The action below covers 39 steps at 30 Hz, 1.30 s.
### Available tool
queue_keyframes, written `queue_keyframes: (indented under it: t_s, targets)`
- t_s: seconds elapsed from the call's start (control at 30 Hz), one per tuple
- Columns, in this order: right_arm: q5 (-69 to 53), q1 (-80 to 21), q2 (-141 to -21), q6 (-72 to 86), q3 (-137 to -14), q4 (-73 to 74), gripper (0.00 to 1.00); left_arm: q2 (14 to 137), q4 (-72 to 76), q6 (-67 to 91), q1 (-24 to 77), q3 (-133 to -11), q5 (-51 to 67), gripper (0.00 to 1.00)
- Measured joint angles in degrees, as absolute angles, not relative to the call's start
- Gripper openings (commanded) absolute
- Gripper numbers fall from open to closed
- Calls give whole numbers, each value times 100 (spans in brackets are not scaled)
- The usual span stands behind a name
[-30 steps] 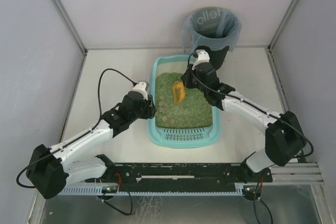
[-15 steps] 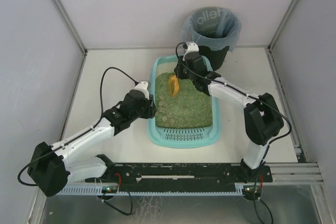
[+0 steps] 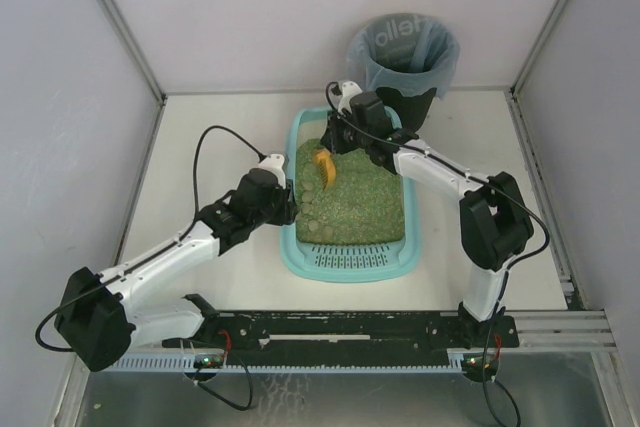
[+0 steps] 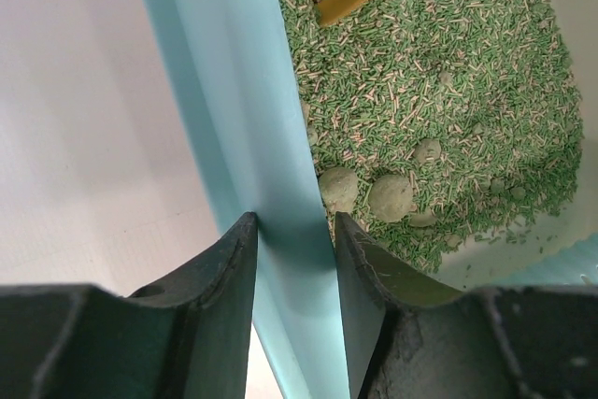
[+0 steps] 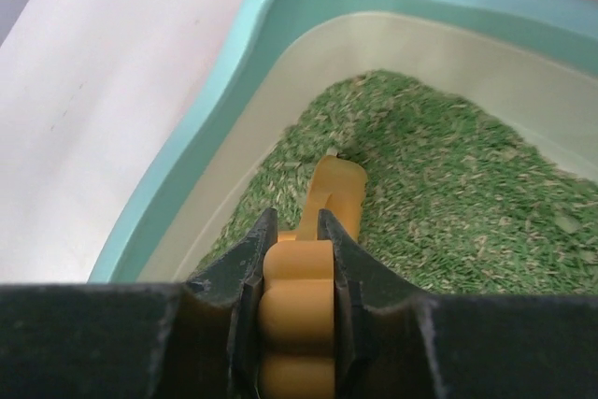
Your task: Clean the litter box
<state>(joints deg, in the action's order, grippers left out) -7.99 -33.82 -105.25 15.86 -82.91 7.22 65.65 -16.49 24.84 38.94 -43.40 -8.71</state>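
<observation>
Your litter box (image 3: 350,263) sits mid-table between the arms, just in front of the black bin (image 3: 405,47). The left gripper (image 4: 290,231) pinches its left wall, and the right gripper (image 5: 297,231) is clamped on the orange scoop (image 5: 334,189). Drive the scoop shallowly under the clumps (image 4: 388,195) near that wall, then lift slowly so loose litter sifts out.

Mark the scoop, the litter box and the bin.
Orange plastic scoop (image 5: 297,324): right wrist view, handle.
Light-teal plastic litter box (image 4: 234,91): left wrist view, side wall.
Round black bin (image 3: 420,105): top view, outer wall.
</observation>
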Motion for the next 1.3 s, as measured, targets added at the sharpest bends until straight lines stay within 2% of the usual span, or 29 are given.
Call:
queue_keyframes:
  t_s: [0.43,1.0,1.13,1.3]
  targets:
    - [-2438,-3328,-10427,1404,-7824,145,0,6576,-1686,2484,3894,-4362,-869,38]
    - [-2121,-2910,-9461,4145,-5446,-1007,0,6573,-1686,2484,3894,-4362,-860,38]
    - [-1935,-2895,-9327,4619,-4993,-1441,0,6567,-1710,2484,3892,-4375,-862,42]
    - [-1769,-2858,-8864,4998,-4364,-1702,0,6475,-1791,2453,3892,-4386,-873,55]
